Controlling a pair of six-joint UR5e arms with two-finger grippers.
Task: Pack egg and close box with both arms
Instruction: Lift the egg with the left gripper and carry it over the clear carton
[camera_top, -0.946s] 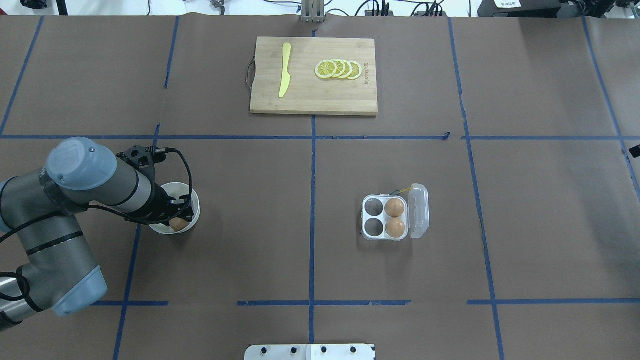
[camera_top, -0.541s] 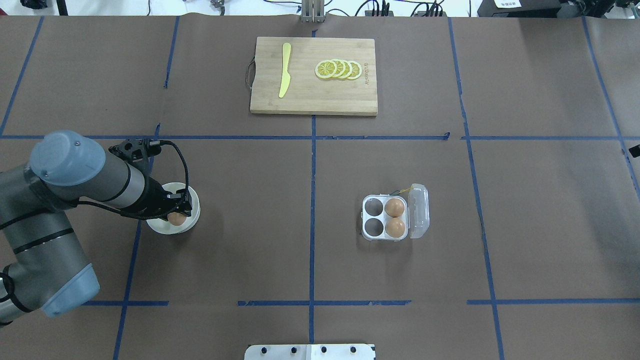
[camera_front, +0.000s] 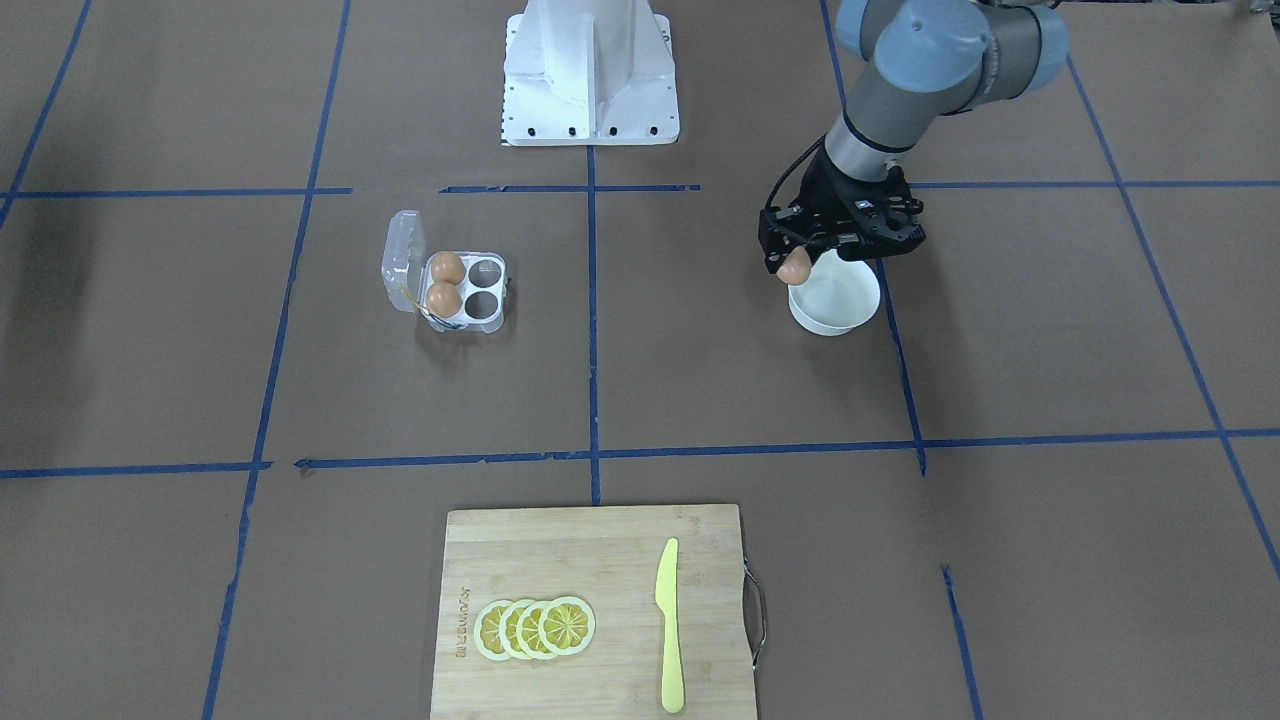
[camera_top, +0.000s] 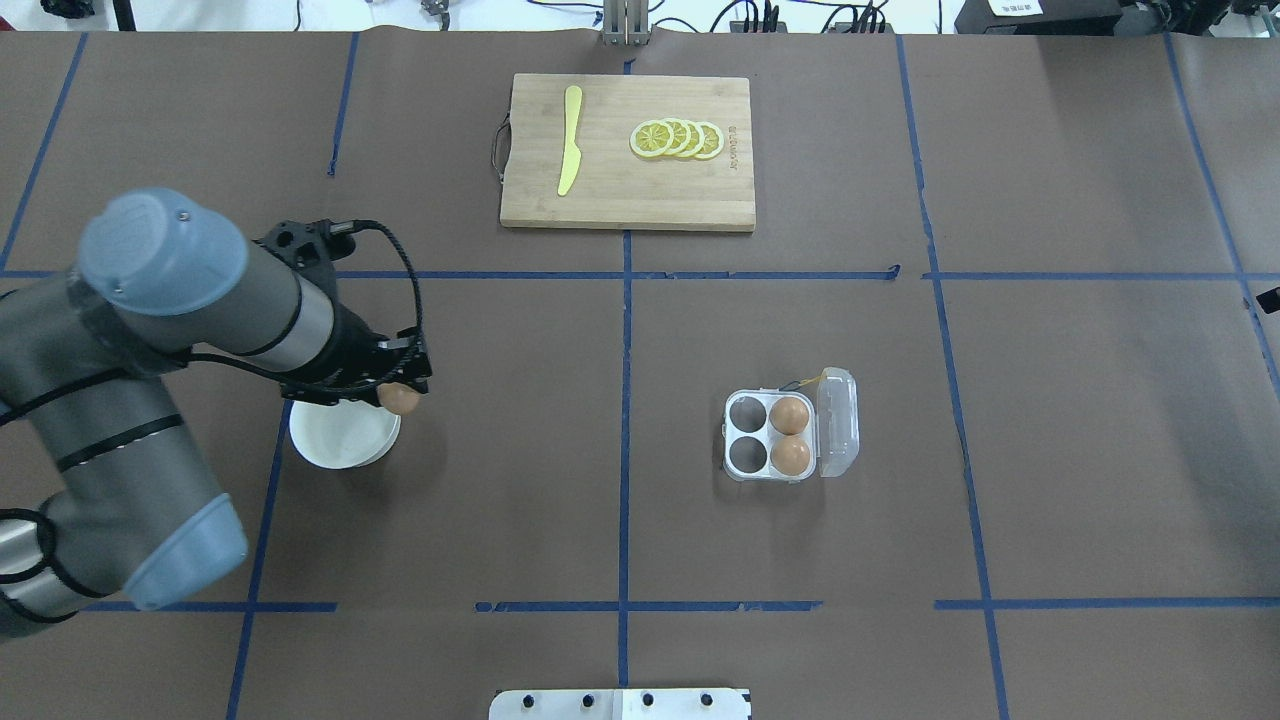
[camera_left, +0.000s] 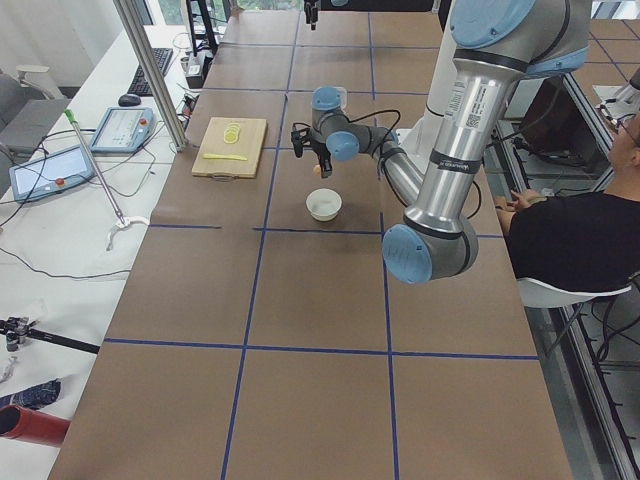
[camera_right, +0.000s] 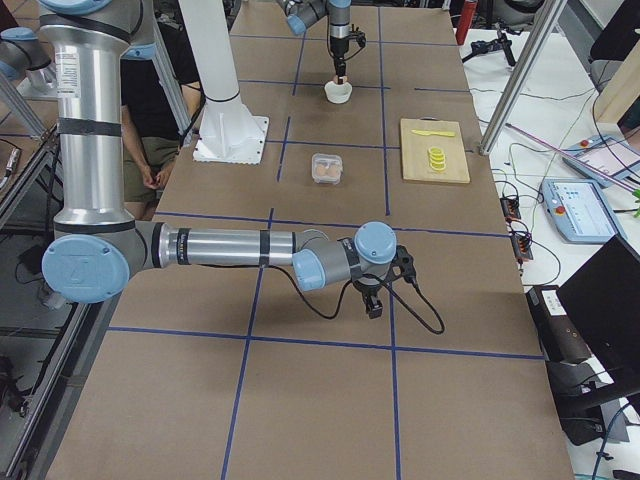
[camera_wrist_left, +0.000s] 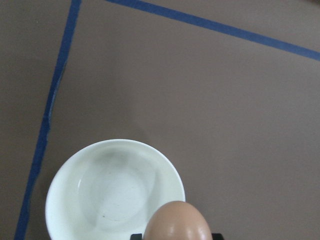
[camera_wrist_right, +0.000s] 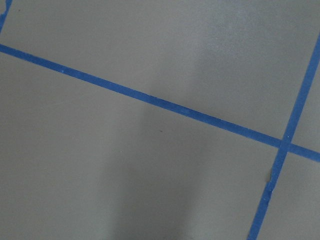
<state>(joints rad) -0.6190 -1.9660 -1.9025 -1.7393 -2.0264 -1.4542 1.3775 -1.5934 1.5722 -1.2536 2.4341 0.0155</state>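
Note:
My left gripper (camera_top: 399, 388) is shut on an orange-brown egg (camera_top: 401, 399) and holds it in the air beside the rim of the round white bowl (camera_top: 338, 440). The left wrist view shows the egg (camera_wrist_left: 176, 223) at the bottom edge, above the empty bowl (camera_wrist_left: 102, 187). The clear egg box (camera_top: 838, 421) stands open to the right, with two eggs (camera_top: 789, 415) in its right cells and two empty left cells. It also shows in the front view (camera_front: 398, 258). My right gripper (camera_right: 373, 306) shows only in the exterior left and right views, low over bare table; I cannot tell its state.
A wooden cutting board (camera_top: 627, 195) with a yellow knife (camera_top: 570, 140) and lemon slices (camera_top: 677, 139) lies at the far middle. The white robot base (camera_front: 590, 75) stands at the near edge. Blue tape lines cross the brown table cover.
My left gripper has lifted the egg out of the white bowl and moved it up and to the right, past the bowl's rim. The bowl is now empty.

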